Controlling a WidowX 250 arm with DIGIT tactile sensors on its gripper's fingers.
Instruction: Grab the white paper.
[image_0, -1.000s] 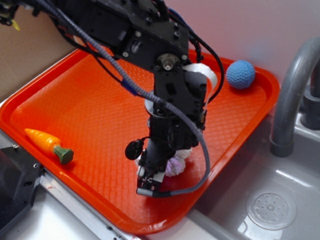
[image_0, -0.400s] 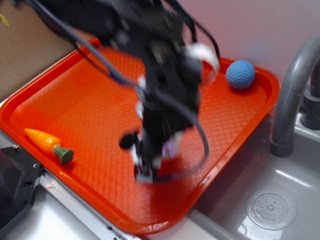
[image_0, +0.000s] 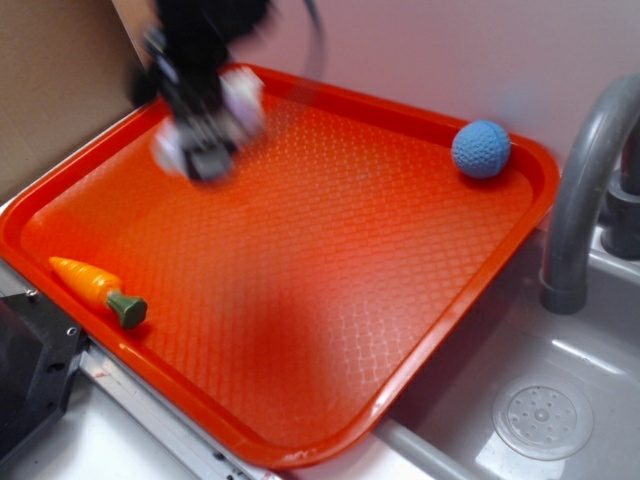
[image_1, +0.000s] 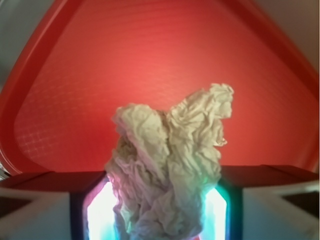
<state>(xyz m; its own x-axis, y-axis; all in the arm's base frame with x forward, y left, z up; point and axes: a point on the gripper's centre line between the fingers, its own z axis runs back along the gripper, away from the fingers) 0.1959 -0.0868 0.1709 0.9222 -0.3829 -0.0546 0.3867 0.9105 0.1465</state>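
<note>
The gripper (image_0: 205, 135) hangs above the orange tray (image_0: 330, 290) toward its 11 o'clock corner, smeared by motion blur in the exterior view. The wrist view is sharper: the jaws are stopped about half open on the white paper (image_1: 170, 165), a crumpled wad squeezed between the two fingers (image_1: 97, 212) (both lit pale by glare) and bulging out past their tips, clear of the tray floor. A blue dimpled ball (image_0: 481, 149) sits at the tray's 2 o'clock corner, and a toy carrot (image_0: 98, 290) lies near 8 o'clock by the rim.
</note>
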